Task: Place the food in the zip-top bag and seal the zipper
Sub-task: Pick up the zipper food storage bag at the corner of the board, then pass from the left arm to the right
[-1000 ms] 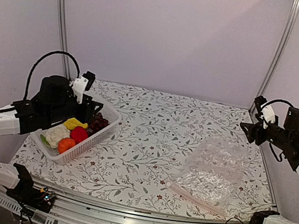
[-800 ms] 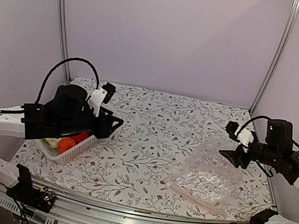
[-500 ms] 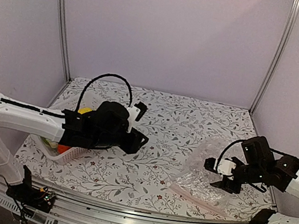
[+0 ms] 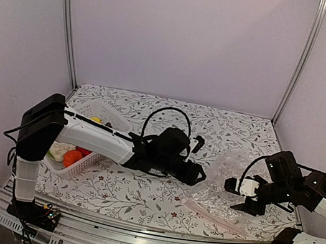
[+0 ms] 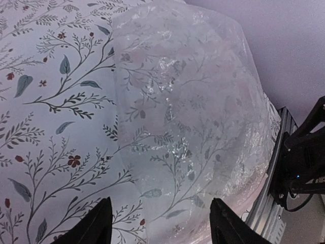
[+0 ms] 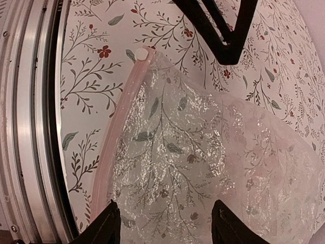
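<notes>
The clear zip-top bag [image 4: 231, 183] lies flat on the floral table at the right, nothing inside it. Its pinkish zipper [image 4: 210, 214] runs along the near edge, seen as a pink strip [image 6: 112, 152] in the right wrist view. My left gripper [image 4: 201, 160] reaches across to the bag's left edge, open [image 5: 160, 229] just above the plastic [image 5: 193, 112]. My right gripper [image 4: 233, 195] hovers open [image 6: 167, 226] over the bag [image 6: 213, 152] near the zipper. The food sits in the white basket [image 4: 109, 114]: an orange piece [image 4: 72, 158], a red one [image 4: 85, 151], a yellow one [image 4: 95, 119].
The left arm [image 4: 97, 139] stretches across the basket and the table's middle. The left gripper's black fingers [image 6: 223, 30] show close ahead in the right wrist view. A metal rail [image 6: 30, 127] borders the table's near edge. Purple walls stand on three sides.
The left arm swung from the basket across the table to the bag's left edge. The right arm came down from the far right to hover over the bag near the zipper.
</notes>
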You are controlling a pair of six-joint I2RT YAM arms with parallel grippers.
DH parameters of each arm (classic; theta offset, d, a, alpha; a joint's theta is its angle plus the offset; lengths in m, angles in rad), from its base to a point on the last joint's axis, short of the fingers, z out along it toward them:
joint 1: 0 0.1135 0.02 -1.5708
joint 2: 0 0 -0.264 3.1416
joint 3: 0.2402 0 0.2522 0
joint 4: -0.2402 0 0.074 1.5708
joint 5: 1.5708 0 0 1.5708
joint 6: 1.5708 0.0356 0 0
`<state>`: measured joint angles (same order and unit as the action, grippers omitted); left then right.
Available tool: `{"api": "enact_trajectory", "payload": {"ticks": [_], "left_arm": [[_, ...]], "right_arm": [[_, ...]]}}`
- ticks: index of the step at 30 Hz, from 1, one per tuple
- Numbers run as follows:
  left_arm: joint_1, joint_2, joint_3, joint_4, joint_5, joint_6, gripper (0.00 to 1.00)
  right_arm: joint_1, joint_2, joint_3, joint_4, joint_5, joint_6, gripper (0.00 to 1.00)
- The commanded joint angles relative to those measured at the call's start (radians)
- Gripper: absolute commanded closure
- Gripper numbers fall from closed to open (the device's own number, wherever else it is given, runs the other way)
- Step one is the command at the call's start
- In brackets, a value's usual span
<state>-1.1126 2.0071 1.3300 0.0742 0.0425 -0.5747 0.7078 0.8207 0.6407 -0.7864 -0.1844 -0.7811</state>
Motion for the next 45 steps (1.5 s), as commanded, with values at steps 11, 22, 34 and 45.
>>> {"api": "enact_trajectory", "payload": {"ticks": [11,22,34,45], "left_arm": [[-0.035,0.226,0.206,-0.035,0.181,0.009,0.45],[-0.013,0.205,0.227,0.003,0.066,-0.105,1.0],[0.068,0.054,0.191,0.067,0.077,-0.318,1.0],[0.09,0.017,0.178,0.083,0.138,-0.384,1.0]], "right_arm": [[0.009,-0.016,0.016,-0.007,-0.004,0.005,0.39],[0.008,0.012,0.051,-0.006,0.008,0.009,0.41],[0.016,0.107,0.142,0.047,0.119,-0.05,0.42],[0.065,0.107,0.078,0.159,0.304,-0.109,0.43]]}}
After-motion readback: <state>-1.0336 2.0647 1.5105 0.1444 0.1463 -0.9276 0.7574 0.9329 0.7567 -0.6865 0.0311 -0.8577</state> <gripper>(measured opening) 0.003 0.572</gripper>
